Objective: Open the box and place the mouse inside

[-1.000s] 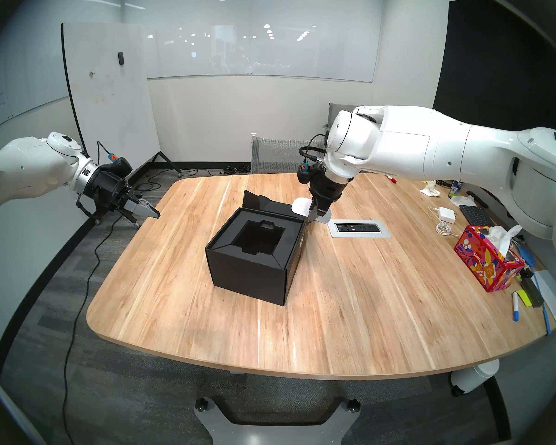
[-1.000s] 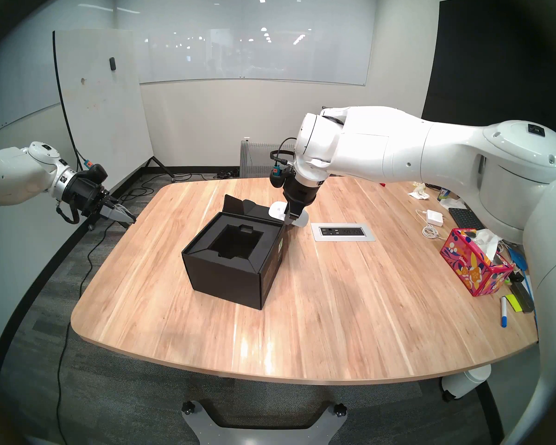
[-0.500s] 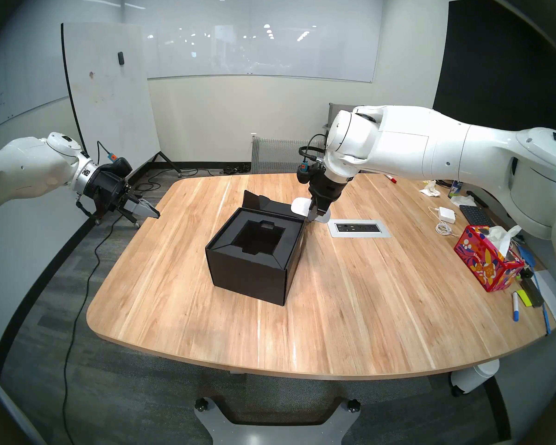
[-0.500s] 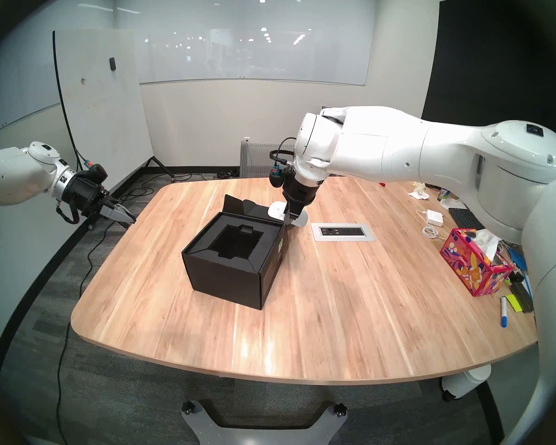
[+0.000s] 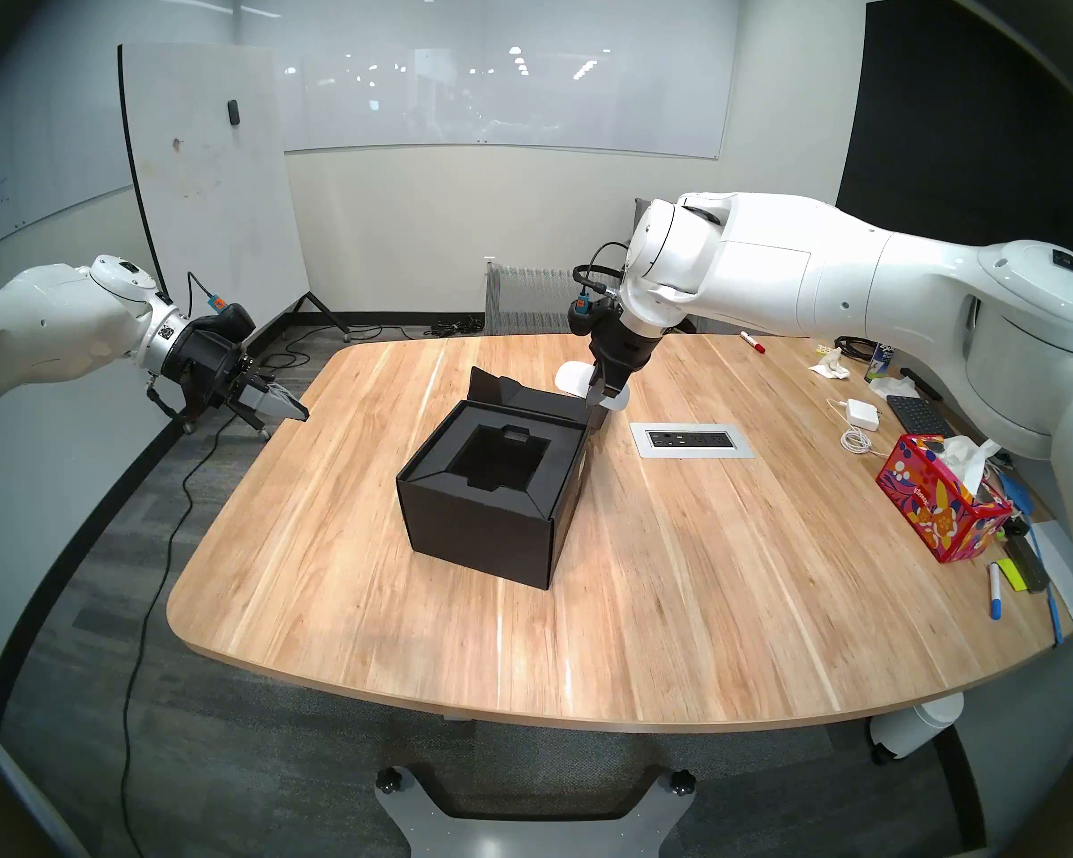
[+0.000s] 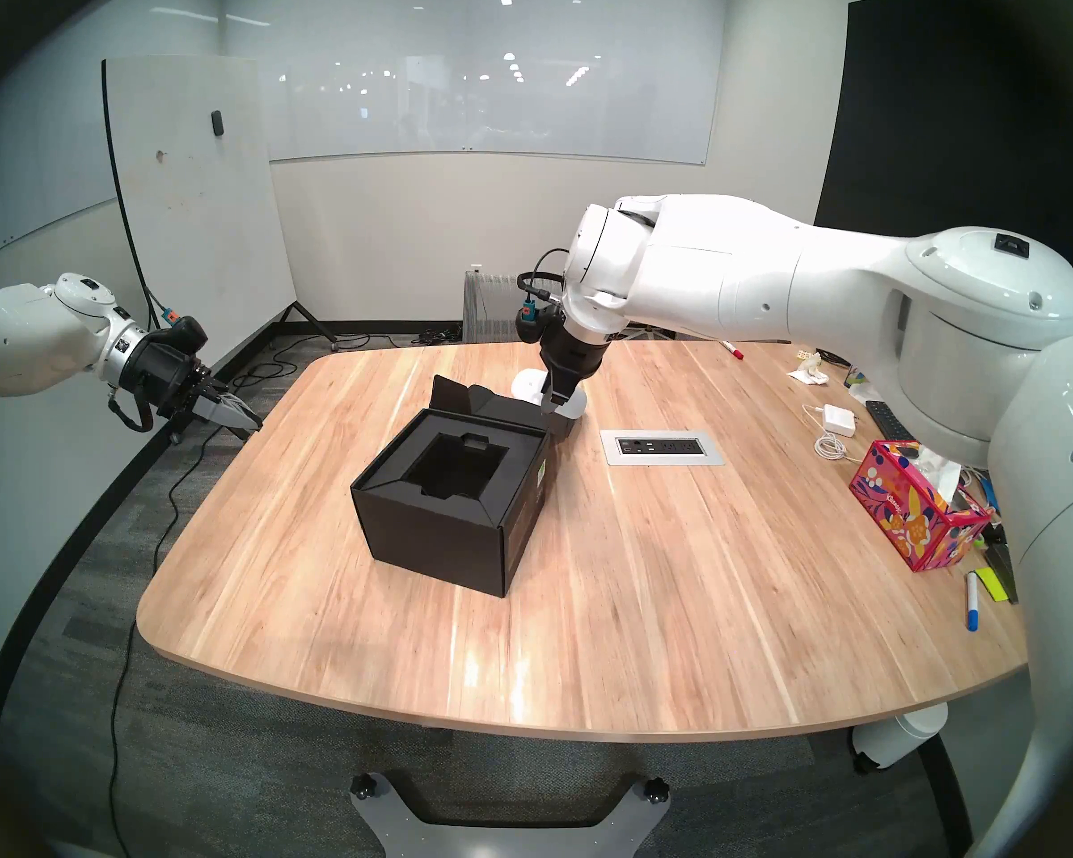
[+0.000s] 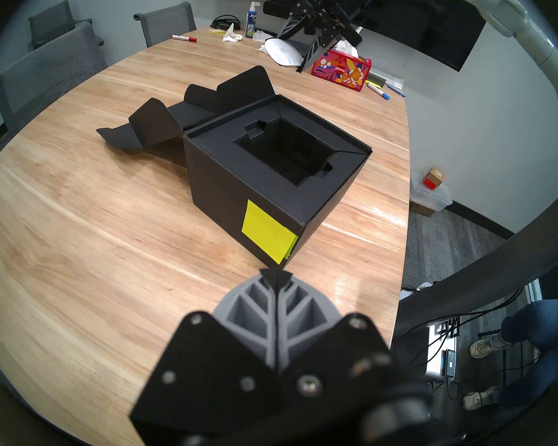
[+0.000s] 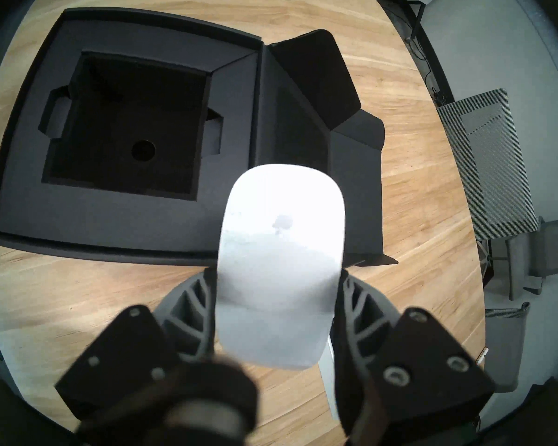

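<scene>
Your right gripper (image 5: 602,397) is clamped on the white mouse (image 5: 574,380), one finger on each long side, as the right wrist view shows, where the mouse (image 8: 282,274) sits between the two grey fingers (image 8: 190,310). Compared with a second ago, you have carried it up and a little toward the far edge of the table (image 5: 676,590): the mouse then hung just beyond the far right corner of the black box (image 5: 497,497), over the wood beside the power outlet panel (image 5: 692,440), and now it sits higher, over the folded-back lid (image 5: 521,395), with clear table showing between it and the panel. The box itself has not shifted; it stands open in the middle of the table, its recessed insert (image 5: 500,457) empty. Your left gripper (image 5: 295,412) hangs off the table's left edge exactly where it was, fingers pressed together and holding nothing, as the left wrist view (image 7: 275,276) confirms.
</scene>
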Robot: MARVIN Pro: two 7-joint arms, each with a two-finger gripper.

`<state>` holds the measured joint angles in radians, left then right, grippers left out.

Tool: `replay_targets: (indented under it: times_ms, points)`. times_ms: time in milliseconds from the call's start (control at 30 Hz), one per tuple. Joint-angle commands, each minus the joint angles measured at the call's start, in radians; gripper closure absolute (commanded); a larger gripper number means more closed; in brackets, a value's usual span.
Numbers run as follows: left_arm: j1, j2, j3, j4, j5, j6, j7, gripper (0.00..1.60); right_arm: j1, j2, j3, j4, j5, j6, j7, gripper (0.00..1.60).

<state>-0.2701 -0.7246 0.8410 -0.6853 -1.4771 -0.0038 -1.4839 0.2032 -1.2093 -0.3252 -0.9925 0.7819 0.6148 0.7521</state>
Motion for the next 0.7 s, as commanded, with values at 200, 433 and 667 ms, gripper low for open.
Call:
replay_targets:
  times_ms: [200,433,667]
  points:
    - [-0.021,-0.001,-0.004,-0.001,-0.007,0.000,0.000,1.60,-0.027,-0.087,0.040,0.121,0.010,-0.094,0.002,1.60]
    - [-0.021,-0.001,-0.004,-0.001,-0.007,0.000,0.000,1.60,-0.046,-0.132,0.053,0.170,0.018,-0.141,0.005,1.60]
    - [-0.021,-0.001,-0.004,0.000,-0.007,0.000,0.000,1.60,-0.054,-0.182,0.060,0.227,0.018,-0.174,0.008,1.60]
